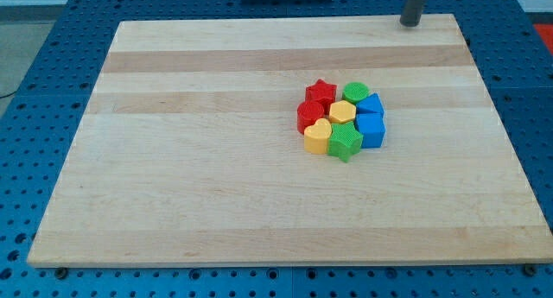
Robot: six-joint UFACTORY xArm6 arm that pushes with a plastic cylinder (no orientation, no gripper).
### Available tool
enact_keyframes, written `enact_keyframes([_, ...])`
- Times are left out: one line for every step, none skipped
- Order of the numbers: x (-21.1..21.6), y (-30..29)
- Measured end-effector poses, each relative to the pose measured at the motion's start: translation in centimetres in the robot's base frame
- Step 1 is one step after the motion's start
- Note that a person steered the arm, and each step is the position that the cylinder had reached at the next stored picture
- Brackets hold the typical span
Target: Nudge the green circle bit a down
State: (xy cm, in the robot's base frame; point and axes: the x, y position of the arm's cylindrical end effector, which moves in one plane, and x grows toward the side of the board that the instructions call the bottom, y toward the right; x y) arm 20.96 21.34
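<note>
Eight small blocks sit packed together on the table (216, 186), a pale wooden board that fills most of the view and rests on a blue perforated surface (52, 39). The cluster lies a little toward 3 o'clock from the board's centre.

Among the blocks, two blue ones sit on the cluster's 3 o'clock side: a blue block (371, 105) whose shape I cannot make out exactly, and a blue cube-like block (371, 130) just below it, touching it. At 6 o'clock of the cluster sits the green star (345, 142), with the yellow heart (317, 136) touching it on its 9 o'clock side. A red block (309, 116), shape unclear, lies at 9 o'clock of the cluster, and the red star (320, 93) stands at about 11 o'clock. The yellow hexagon (342, 111) occupies the middle, hemmed in on all sides.

The green circle (355, 92) is at 12 to 1 o'clock of the cluster, a small gap away from the red star on one side, touching the upper blue block on the other and the yellow hexagon just below it.

My tip (409, 23) is at the view's top edge, near the board's far rim, well apart from the blocks, at roughly 1 o'clock from the green circle. The end effector is a plain dark rod with nothing to open or close, and it holds nothing and touches no block.
</note>
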Motion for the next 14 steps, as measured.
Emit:
enact_keyframes([0.0, 0.0])
enact_keyframes([1.4, 0.0])
enact_keyframes([5.7, 0.4])
enact_keyframes([10.8, 0.8])
enact_keyframes([13.6, 0.8])
enact_keyframes([13.6, 0.6])
enact_keyframes([14.1, -1.5])
enact_keyframes([15.0, -2.6])
enact_keyframes([15.9, -2.8])
enact_keyframes([15.9, -3.3])
enact_keyframes([15.9, -4.5])
enact_keyframes([15.9, -5.5])
enact_keyframes([16.6, -5.8])
enact_keyframes([17.0, -5.9])
